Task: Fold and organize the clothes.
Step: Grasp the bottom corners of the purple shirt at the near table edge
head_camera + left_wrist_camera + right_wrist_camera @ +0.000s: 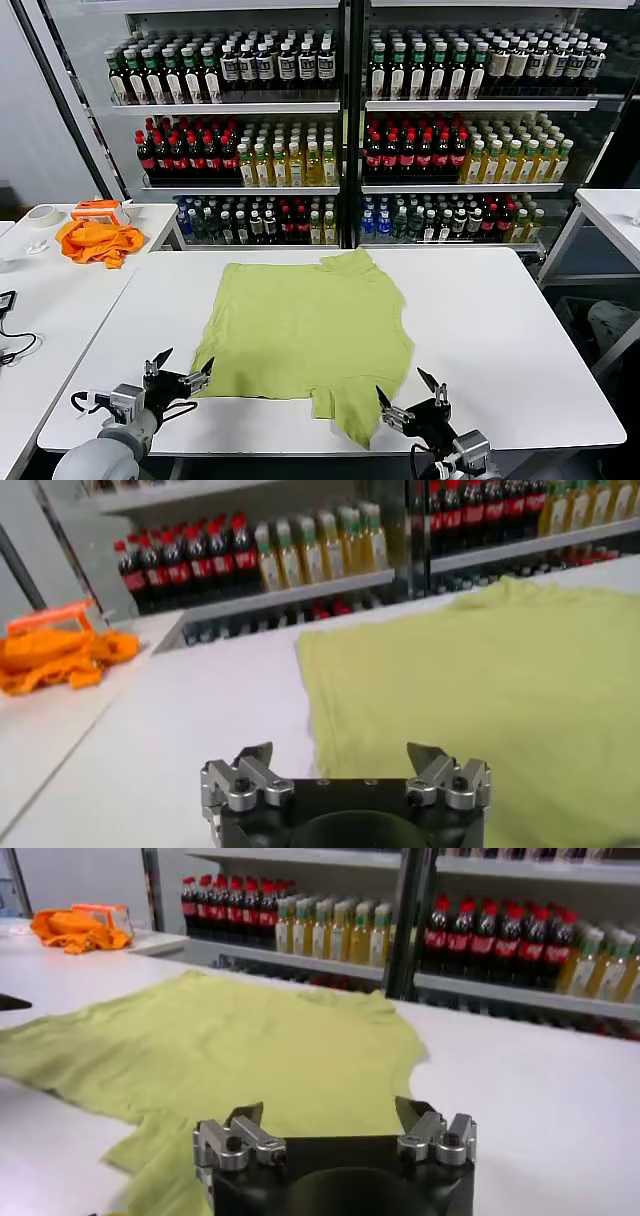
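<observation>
The clothes are one lime-green T-shirt (305, 325) spread flat in the middle of the white table (500, 320). One sleeve points to the far edge and the other (345, 410) reaches the near edge. My left gripper (186, 360) hovers open just off the shirt's near left corner. In the left wrist view the left gripper (338, 750) has nothing between its fingers and the shirt (480, 670) lies ahead. My right gripper (400, 382) stands open beside the near sleeve. In the right wrist view the right gripper (326, 1108) is empty above the shirt (230, 1038).
Shelves of bottles (340, 150) stand behind the table. A side table on the left (60, 300) carries an orange cloth (98, 242), a tape roll (42, 215), an orange-and-white box (100, 209) and a cable (12, 345). Another white table (610, 210) stands at the right.
</observation>
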Controlling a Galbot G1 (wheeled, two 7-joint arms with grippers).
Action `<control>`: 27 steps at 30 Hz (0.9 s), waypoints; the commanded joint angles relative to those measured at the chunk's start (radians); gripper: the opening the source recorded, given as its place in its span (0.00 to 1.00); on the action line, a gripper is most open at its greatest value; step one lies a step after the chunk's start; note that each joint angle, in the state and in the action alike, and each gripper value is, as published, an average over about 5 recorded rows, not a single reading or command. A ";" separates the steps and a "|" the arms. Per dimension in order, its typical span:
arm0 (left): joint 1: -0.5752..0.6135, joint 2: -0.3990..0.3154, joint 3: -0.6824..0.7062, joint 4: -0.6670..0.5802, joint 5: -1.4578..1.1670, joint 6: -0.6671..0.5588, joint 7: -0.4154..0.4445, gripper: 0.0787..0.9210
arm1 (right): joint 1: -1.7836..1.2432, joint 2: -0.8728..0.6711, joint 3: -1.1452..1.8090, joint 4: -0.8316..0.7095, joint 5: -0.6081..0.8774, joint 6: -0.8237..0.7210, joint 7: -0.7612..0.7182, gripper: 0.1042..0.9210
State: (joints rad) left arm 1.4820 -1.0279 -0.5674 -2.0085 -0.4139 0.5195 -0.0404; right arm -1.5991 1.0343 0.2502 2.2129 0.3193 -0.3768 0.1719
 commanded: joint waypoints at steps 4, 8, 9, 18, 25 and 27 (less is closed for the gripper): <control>0.036 -0.003 -0.010 0.017 -0.026 0.035 -0.004 0.88 | -0.036 -0.003 -0.025 0.005 0.002 -0.009 0.006 0.88; 0.032 -0.005 -0.016 0.033 -0.032 0.027 0.002 0.88 | -0.019 0.006 -0.041 -0.018 0.006 -0.004 0.014 0.88; 0.031 -0.005 -0.018 0.037 -0.032 0.025 0.002 0.88 | -0.015 0.007 -0.044 -0.022 0.007 -0.004 0.016 0.88; 0.036 -0.006 -0.026 0.055 -0.044 0.013 0.015 0.88 | 0.008 0.025 -0.078 -0.074 0.007 0.005 0.036 0.88; 0.033 -0.013 -0.029 0.063 -0.048 0.012 0.007 0.88 | 0.029 0.039 -0.109 -0.090 0.017 0.000 0.057 0.85; 0.034 -0.014 -0.029 0.064 -0.047 0.012 0.006 0.87 | 0.031 0.042 -0.112 -0.093 0.020 -0.009 0.067 0.81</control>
State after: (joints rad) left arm 1.5164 -1.0418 -0.5957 -1.9560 -0.4578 0.5214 -0.0329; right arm -1.5720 1.0789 0.1507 2.1332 0.3483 -0.3942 0.2450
